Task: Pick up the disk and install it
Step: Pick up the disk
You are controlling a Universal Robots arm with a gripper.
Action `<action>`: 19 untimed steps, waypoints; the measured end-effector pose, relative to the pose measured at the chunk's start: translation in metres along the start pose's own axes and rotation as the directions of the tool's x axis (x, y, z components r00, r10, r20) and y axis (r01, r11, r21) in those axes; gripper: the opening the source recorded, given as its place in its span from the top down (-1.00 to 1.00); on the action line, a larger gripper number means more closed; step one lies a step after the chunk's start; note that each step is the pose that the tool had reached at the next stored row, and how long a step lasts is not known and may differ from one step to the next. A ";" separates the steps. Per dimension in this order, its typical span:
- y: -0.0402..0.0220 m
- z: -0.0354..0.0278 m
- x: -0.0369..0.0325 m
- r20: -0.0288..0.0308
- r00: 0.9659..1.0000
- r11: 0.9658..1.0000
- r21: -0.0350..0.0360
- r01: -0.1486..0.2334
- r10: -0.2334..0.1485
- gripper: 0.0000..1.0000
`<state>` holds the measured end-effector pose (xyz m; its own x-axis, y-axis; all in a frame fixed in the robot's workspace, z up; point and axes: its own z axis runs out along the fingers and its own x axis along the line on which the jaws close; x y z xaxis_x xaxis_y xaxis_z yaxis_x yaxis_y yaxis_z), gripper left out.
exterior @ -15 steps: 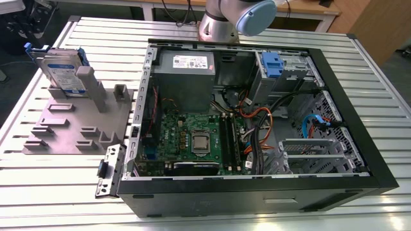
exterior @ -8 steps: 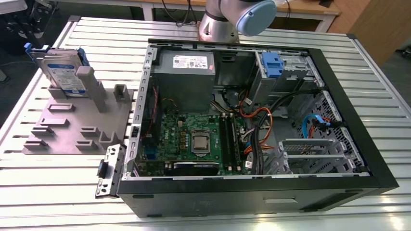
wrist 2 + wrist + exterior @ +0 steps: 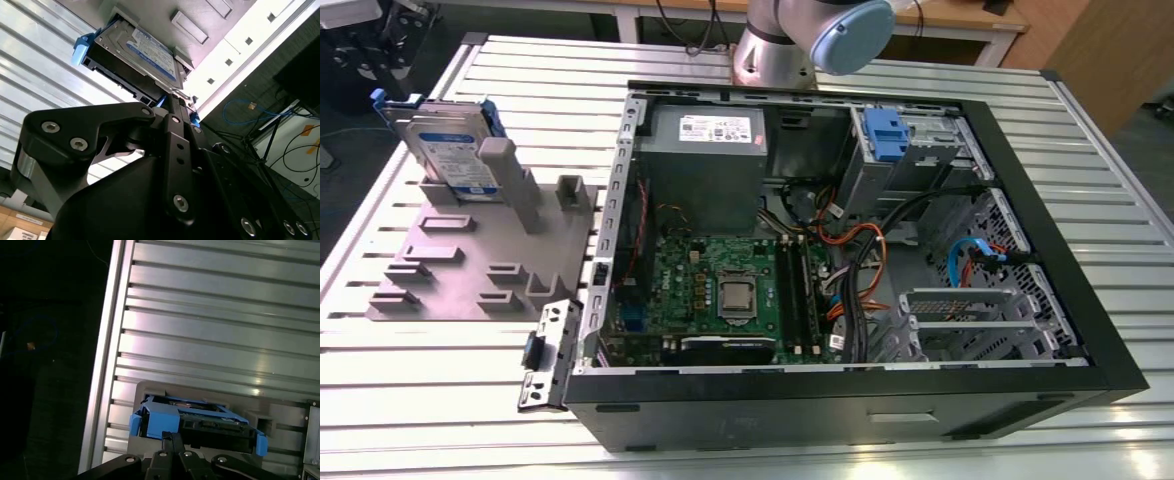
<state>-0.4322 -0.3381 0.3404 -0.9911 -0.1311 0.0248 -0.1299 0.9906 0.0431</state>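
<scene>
Disk [image 3: 454, 150] stands upright on edge in a slot of the grey fixture plate [image 3: 467, 275]. In the exterior view it is at about ten o'clock from the open computer case [image 3: 787, 412], and both rest on the slatted aluminium table [image 3: 427, 400]. In both wrist views the gripper [image 3: 175, 102] [image 3: 170, 436] is clenched on nothing, its black fingers pressed together. The tips line up with the disk's blue rail [image 3: 160, 422]. The white-and-blue label [image 3: 150, 50] faces the second wrist view.

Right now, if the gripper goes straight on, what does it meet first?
Probably the disk, upright in the grey fixture: in the first wrist view the gripper points at its blue-railed edge. Depth unclear.
</scene>
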 end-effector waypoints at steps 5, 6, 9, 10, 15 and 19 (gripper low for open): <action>0.0000 0.0000 0.0000 -0.001 1.000 1.000 0.001 0.030 -0.030 0.79; 0.0000 0.0000 0.0000 -0.002 0.999 0.999 0.001 0.035 -0.035 0.79; 0.0000 0.0000 0.0000 -0.002 0.999 0.999 0.001 0.051 -0.051 0.79; 0.0000 0.0000 0.0000 -0.003 0.998 0.998 0.001 0.057 -0.057 0.79; 0.0000 0.0000 0.0000 -0.004 0.996 0.996 0.002 0.091 -0.091 0.79; 0.0000 0.0000 0.0000 -0.005 0.994 0.994 0.002 0.108 -0.108 0.79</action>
<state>-0.4322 -0.3381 0.3403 -0.9712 -0.2371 0.0248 -0.2360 0.9708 0.0431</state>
